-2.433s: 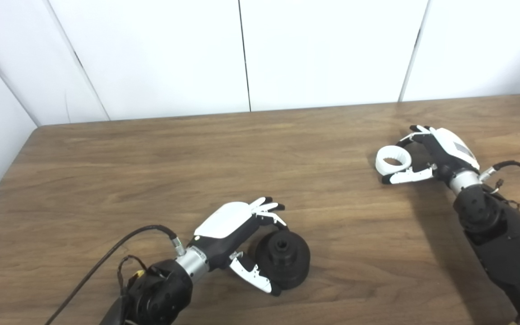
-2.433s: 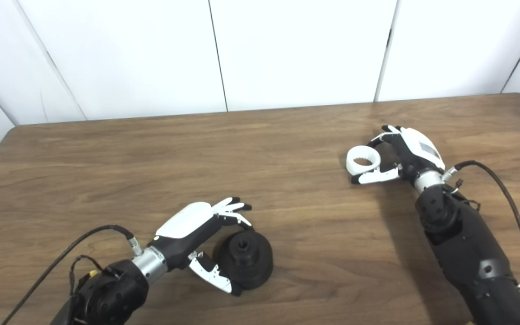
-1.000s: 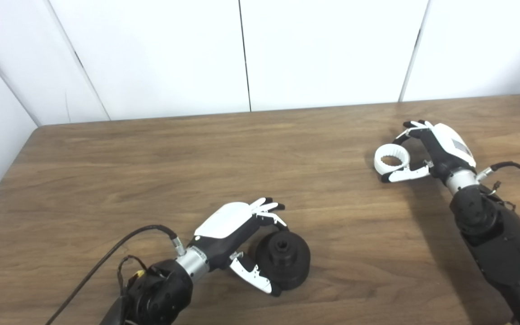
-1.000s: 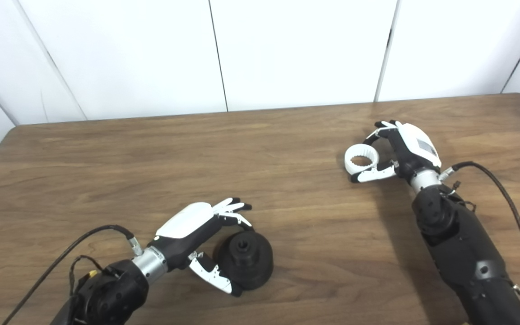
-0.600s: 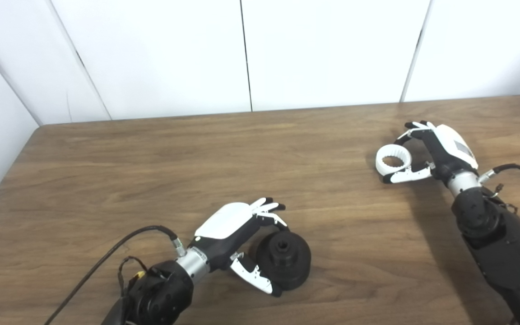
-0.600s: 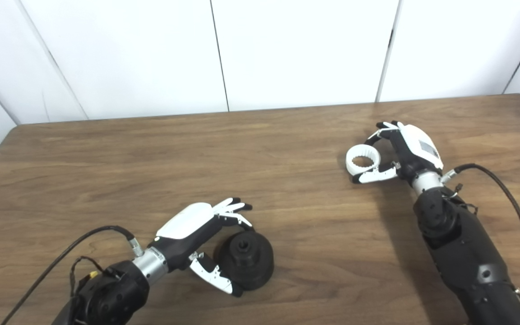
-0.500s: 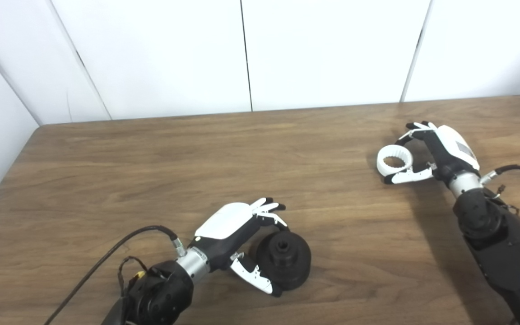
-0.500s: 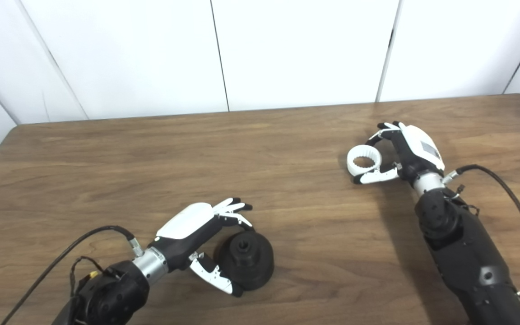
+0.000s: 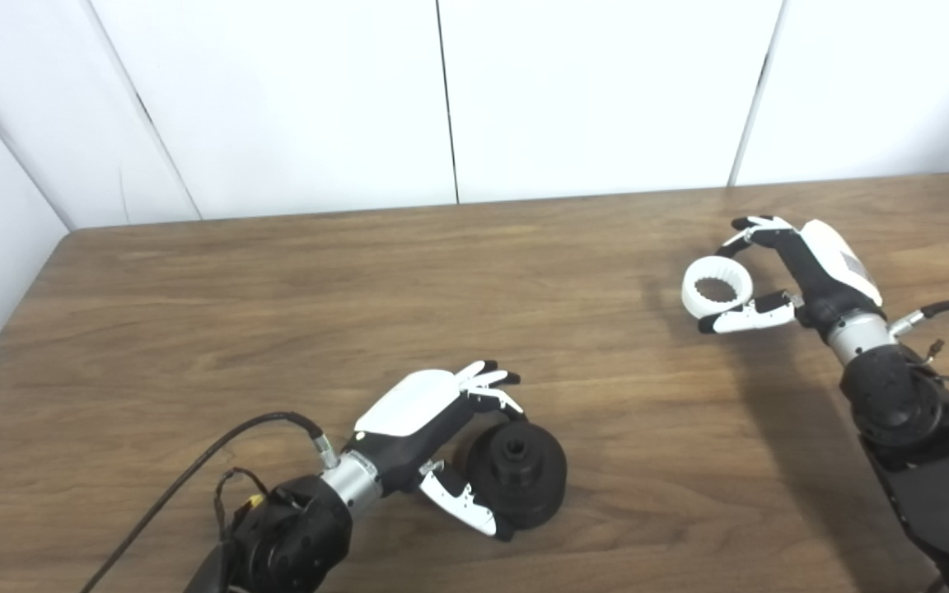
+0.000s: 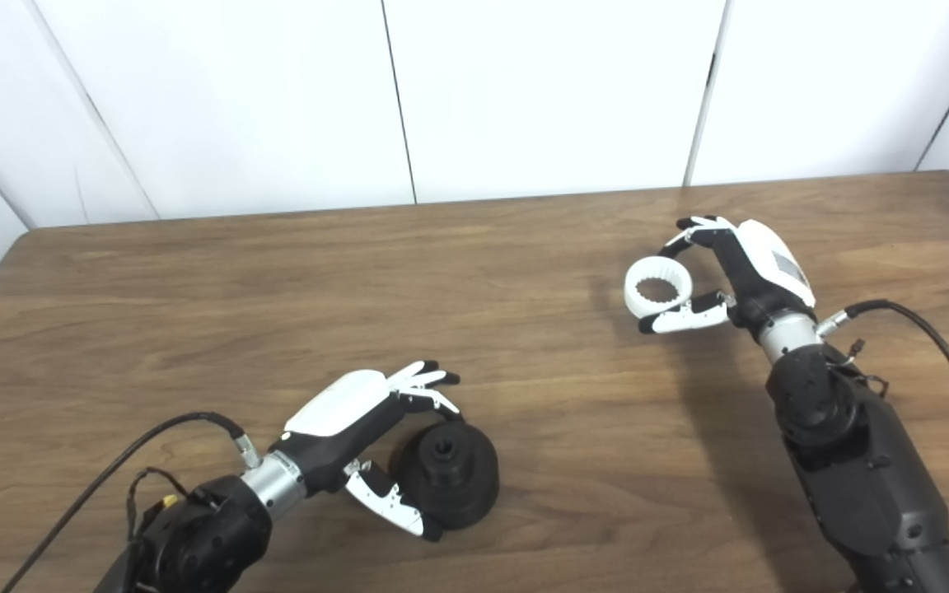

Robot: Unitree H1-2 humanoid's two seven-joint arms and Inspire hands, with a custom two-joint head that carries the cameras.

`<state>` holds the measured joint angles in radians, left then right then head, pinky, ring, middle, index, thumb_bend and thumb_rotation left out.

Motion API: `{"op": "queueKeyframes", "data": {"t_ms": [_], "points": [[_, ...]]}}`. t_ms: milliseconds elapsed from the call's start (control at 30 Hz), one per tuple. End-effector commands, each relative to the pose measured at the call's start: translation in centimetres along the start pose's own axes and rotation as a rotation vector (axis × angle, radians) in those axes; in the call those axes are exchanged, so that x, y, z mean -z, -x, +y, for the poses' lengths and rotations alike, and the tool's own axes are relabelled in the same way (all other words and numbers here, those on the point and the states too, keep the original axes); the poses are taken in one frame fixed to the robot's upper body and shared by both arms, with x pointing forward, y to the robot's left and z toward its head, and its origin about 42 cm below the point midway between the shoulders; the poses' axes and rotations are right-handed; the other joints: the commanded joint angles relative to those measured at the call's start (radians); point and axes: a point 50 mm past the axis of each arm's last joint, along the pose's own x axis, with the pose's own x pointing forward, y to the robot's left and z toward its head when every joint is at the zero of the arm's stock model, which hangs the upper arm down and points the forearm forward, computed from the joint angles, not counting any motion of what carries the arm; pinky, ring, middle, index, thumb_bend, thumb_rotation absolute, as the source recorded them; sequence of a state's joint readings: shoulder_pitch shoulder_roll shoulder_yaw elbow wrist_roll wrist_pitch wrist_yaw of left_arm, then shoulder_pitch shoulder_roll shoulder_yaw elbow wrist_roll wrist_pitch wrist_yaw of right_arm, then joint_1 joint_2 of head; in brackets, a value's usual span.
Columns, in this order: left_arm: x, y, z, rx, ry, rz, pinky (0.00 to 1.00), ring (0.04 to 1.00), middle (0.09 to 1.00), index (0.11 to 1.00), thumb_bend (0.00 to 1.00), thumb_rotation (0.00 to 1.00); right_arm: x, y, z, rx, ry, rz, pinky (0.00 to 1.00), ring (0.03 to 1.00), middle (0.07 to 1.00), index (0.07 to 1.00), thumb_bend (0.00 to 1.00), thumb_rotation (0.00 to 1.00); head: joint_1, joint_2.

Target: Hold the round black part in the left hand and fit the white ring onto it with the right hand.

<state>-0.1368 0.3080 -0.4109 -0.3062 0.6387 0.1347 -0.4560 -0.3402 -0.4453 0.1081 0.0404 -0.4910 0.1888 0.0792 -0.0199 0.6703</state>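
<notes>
White ring (image 9: 717, 287) is at right of frame, pinched by the right hand (image 9: 804, 268): fingertips (image 9: 745, 231) on the far rim, thumb under the near rim, bore facing up and unobstructed. It looks lifted off the table (image 9: 277, 288), since its shadow falls offset to the left, but contact can't be ruled out. Ring reads as thin-walled rigid plastic with teeth on the inner wall, so probably light, stiff and a bit slick; an outer-rim pinch like this one is the right hold, because it keeps the bore free for seating. Squeeze too hard and it could ovalise or pop out. Round black part (image 9: 517, 471) sits lower centre on the table, a squat domed body with a central hub and socket pointing up; looks dense, rigid and matte, so should grip fine around its skirt. Left hand (image 9: 433, 424) is curled around its left side, fingers (image 9: 491, 383) over the far edge, thumb along the near edge, wrapped on it but part not lifted. Ring and part are well apart; my read is the carry across is next, then align the toothed bore over the hub.
</notes>
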Motion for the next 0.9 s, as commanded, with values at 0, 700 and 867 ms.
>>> {"op": "queueKeyframes", "data": {"t_ms": [0, 700, 867], "points": [[0.0, -0.1, 0.8, -0.034, -0.027, -0.013, 0.90, 1.000, 0.943, 0.639, 0.94, 0.28, -1.3, -0.2, -2.2, 0.050, 0.017, -0.048, 0.89, 0.946, 0.864, 0.487, 0.53, 0.15, -0.002, 0.001], [0.3, -0.4, 0.5, -0.041, -0.022, -0.013, 0.90, 1.000, 0.942, 0.635, 0.94, 0.27, -6.3, 5.4, -1.6, -0.028, -0.036, -0.220, 0.91, 0.935, 0.847, 0.487, 0.52, 0.16, 0.001, 0.002], [0.2, -0.4, 0.4, -0.043, -0.015, -0.014, 0.90, 1.000, 0.941, 0.633, 0.94, 0.27, -7.3, 6.4, -1.1, -0.059, -0.057, -0.263, 0.89, 0.942, 0.850, 0.488, 0.52, 0.16, 0.002, 0.004]]}}
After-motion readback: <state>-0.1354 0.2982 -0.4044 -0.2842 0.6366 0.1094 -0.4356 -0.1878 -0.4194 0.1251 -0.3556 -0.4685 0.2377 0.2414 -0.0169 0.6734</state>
